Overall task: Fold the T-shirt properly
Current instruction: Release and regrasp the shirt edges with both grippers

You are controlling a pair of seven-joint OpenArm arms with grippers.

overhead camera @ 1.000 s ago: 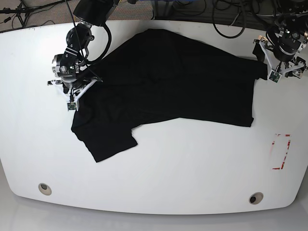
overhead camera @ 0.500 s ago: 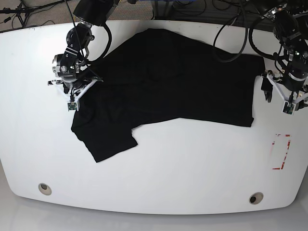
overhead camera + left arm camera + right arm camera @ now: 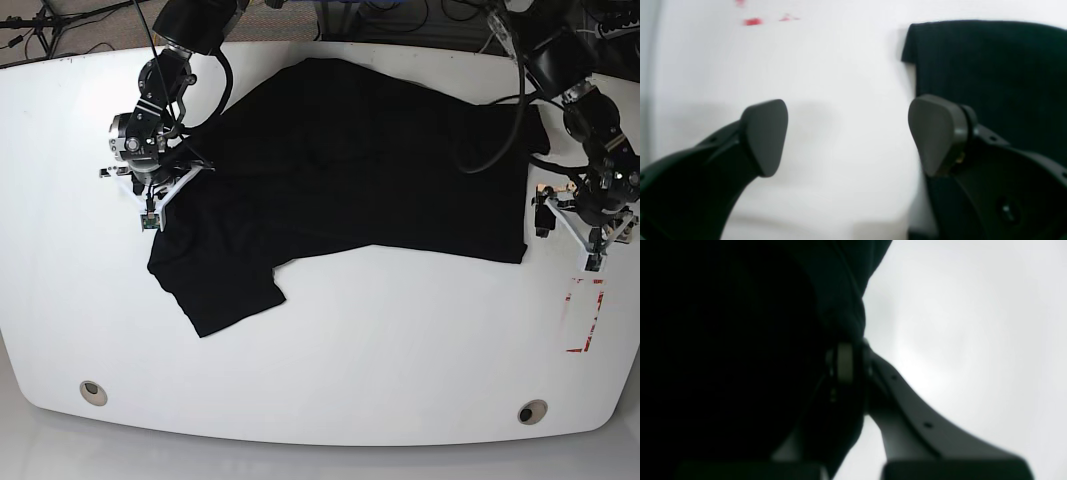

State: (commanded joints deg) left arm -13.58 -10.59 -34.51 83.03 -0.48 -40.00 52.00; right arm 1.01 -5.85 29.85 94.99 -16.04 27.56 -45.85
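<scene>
- Base view shows the T-shirt point(image 3: 350, 170) spread rumpled across the far half of the white desk point(image 3: 330, 360), reaching from the right arm's side to the left arm's side, with one sleeve flopped toward the near edge
- Right tool point(image 3: 155, 185) sits at the shirt's edge on its own side; from its wrist camera black cloth is bunched right up against the dark finger point(image 3: 907, 406), so I'd say it is clenched on the T-shirt, though that view is very dark and I can't see both pads
- Pinning that end makes sense to me: it anchors the cloth while the other arm finds a matching hold
- Left tool point(image 3: 850, 136) is released, jaws wide apart, hovering over bare desk just beside the shirt's hem corner point(image 3: 917, 43); one pad point(image 3: 937, 133) overlaps the fabric edge in the wrist view, the other point(image 3: 765, 135) hangs over white surface
- My guess is it is lining up to take that corner so the two arms can stretch or fold the shirt together
- Fabric looks plain black from here, no print showing, so it probably lies face down; it is wrinkled and skewed, not yet squared
- Red tape marks point(image 3: 585, 315) lie on the desk near the left arm, apart from the shirt
</scene>
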